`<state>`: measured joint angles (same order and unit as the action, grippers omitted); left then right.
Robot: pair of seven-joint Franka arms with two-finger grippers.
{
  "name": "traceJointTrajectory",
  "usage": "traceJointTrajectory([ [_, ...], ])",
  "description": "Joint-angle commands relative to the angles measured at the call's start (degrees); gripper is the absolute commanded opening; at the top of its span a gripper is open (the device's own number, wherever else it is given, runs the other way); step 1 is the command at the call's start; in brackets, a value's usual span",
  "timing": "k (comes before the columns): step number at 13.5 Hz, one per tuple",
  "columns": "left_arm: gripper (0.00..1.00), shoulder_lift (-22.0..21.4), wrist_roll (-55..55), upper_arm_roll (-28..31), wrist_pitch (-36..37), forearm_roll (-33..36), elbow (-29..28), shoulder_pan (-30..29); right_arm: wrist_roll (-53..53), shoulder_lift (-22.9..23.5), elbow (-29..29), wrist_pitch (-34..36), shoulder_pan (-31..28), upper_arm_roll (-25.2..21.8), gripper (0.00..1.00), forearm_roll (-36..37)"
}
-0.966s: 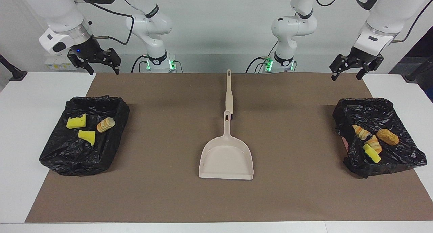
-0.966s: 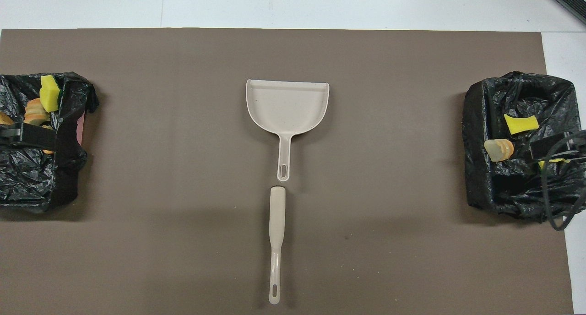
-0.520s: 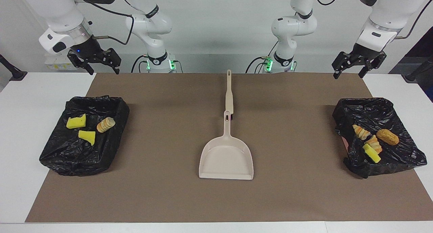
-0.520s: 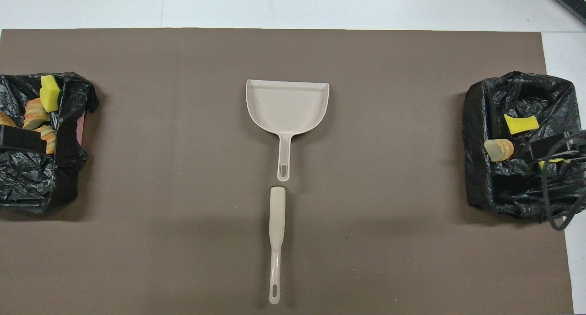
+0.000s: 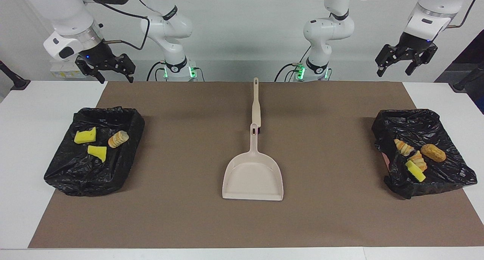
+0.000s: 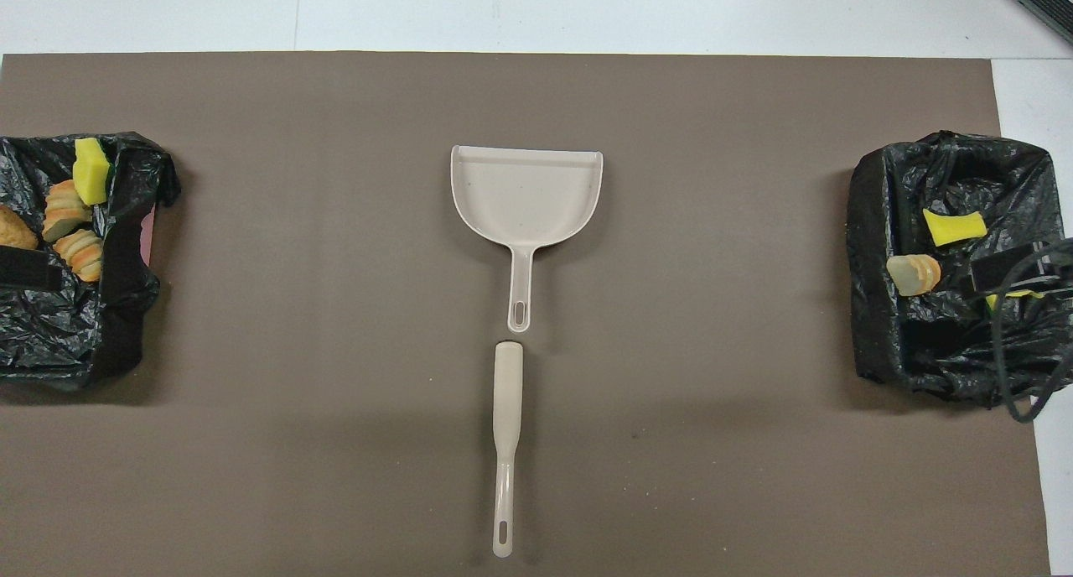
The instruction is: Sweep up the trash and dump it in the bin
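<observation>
The trash lies in two black-bagged bins. The bin (image 5: pixel 453 177) at the left arm's end holds a golden-brown roll (image 5: pixel 433 152), two sliced bread chunks (image 5: pixel 404 147) and a green-and-yellow sponge (image 5: pixel 415 171). The bin (image 5: pixel 75 177) at the right arm's end holds two yellow sponge bits (image 5: pixel 85 135) and a bread chunk (image 5: pixel 118 139). A beige dustpan (image 5: pixel 252 178) lies mid-mat, with the beige brush (image 5: pixel 256 103) in line with its handle, nearer the robots. My left gripper (image 5: pixel 395 69) hangs open and empty, high over its end of the table. My right gripper (image 5: pixel 116 78) waits open and empty over its end.
A brown mat (image 5: pixel 189 214) covers most of the white table (image 5: pixel 22 177). A black cable (image 6: pixel 1018 376) loops over the bin at the right arm's end in the overhead view.
My left gripper has risen and drawn back a little, uncovering more of the roll and bread chunks in the overhead view. The right arm, dustpan and brush have not moved.
</observation>
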<state>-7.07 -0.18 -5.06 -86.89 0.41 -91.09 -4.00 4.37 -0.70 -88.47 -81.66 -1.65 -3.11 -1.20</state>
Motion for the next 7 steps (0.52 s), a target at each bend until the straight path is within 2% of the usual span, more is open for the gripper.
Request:
traceJointTrajectory([
  [1,1.00,-0.40,0.36,1.19,-0.04,0.38,-0.05,1.36,-0.67,-0.18,0.32,0.27,-0.81,0.65,1.00,-0.30],
  [3,1.00,-0.40,0.36,2.60,0.93,0.47,0.12,3.30,-0.59,-0.18,0.32,0.27,-0.81,0.65,1.00,-0.30],
  [7,1.00,-1.10,0.36,2.78,1.20,-0.15,-0.13,2.33,-0.59,-0.18,0.32,0.27,-0.81,0.65,1.00,-0.30],
])
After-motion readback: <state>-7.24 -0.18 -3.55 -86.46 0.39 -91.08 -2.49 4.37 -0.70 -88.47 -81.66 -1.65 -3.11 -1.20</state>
